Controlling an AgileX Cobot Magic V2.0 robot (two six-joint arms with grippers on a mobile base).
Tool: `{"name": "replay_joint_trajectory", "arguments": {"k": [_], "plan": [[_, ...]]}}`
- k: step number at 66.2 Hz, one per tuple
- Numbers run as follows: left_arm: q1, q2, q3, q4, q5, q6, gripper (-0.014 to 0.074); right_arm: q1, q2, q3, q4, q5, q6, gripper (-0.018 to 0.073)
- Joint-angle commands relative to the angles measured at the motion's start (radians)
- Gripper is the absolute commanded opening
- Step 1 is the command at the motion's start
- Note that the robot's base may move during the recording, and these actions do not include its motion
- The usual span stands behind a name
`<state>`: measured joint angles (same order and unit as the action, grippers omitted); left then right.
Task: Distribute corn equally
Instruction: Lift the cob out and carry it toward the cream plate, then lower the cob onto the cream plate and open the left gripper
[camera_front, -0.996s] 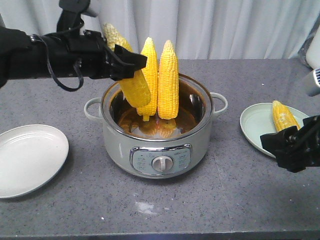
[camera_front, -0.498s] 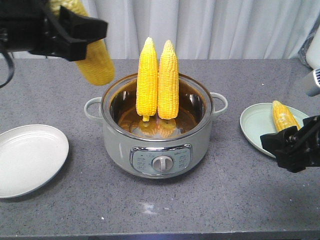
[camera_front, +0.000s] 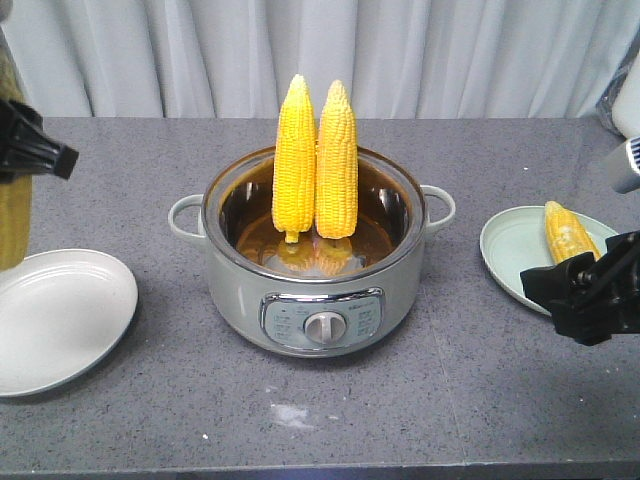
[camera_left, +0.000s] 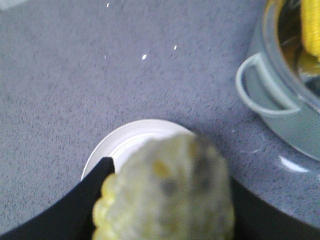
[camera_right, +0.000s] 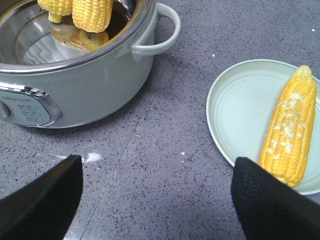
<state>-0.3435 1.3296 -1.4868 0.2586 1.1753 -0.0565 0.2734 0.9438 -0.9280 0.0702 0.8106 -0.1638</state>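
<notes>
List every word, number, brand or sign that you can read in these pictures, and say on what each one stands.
No text can be read in any view.
On the pot, the panel has small print around the knob: too small and blurred to read.
On the plates, the corn and the table: no text seen.

The robot's black left gripper (camera_left: 167, 200) hangs over the left edge of the grey speckled surface (camera_front: 480, 400), its fingers (camera_left: 75, 212) pressed against either side of a yellow husked corn cob (camera_front: 12, 215) held roughly upright. The black right gripper (camera_right: 155, 210) hovers low near the surface's right edge, its textured fingers (camera_right: 272, 202) spread wide apart and empty.
</notes>
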Motion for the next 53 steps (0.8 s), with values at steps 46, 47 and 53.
{"name": "replay_joint_trajectory", "arguments": {"k": [46,47,53], "plan": [[0.257,0.290,-0.024,-0.144,0.077,0.025,0.0247,0.002,-0.010,-0.027,-0.007,-0.053,-0.004,0.0577],[0.262,0.296,-0.024,-0.150,0.077,0.028,0.0247,0.002,-0.010,-0.027,-0.007,-0.053,-0.004,0.0577],[0.279,0.334,-0.024,-0.191,0.077,0.057,0.0247,0.002,-0.010,-0.027,-0.007,-0.053,-0.004,0.0577]]}}
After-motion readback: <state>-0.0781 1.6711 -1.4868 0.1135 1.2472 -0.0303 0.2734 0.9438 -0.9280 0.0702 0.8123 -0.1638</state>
